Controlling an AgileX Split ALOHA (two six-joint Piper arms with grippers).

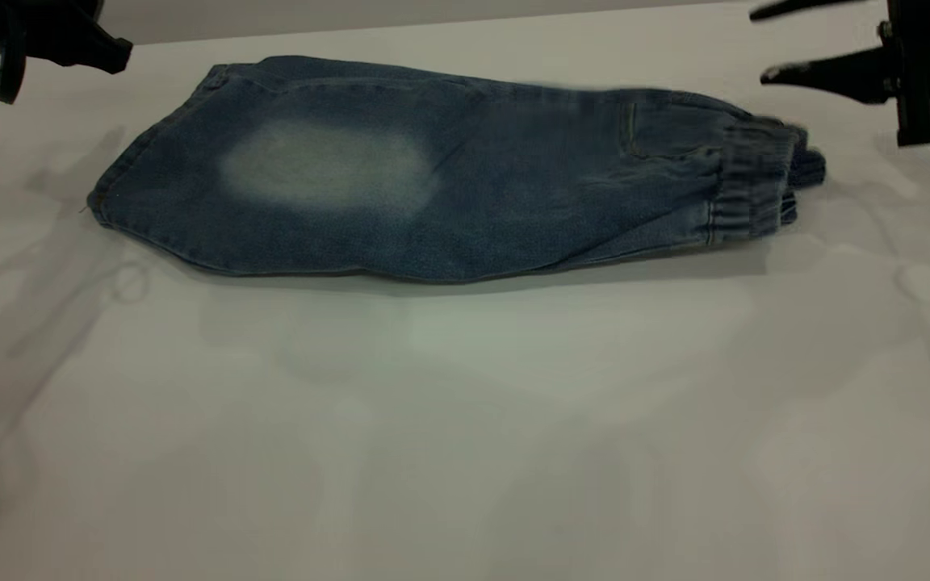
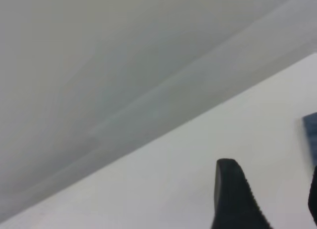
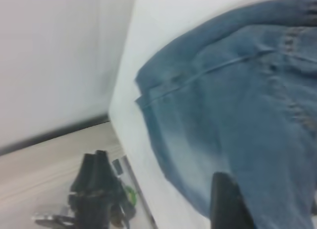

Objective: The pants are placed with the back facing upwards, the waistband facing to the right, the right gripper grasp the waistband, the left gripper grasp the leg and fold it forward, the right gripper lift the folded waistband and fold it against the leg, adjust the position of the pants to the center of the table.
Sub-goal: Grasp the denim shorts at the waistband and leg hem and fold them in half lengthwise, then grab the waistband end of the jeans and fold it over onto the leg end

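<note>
White table; pants folded lengthwise at far edge, long axis left-right. Waistband lies just below and left of right gripper, fingers spread, empty. Left gripper raised beyond hem; spread indeterminate.

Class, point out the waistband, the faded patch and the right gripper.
waistband (image 1: 743, 184): exterior view, gathered elastic band.
faded patch (image 1: 328, 165): exterior view, its pale middle.
right gripper (image 1: 780, 44): exterior view, between its open fingertips.
</note>
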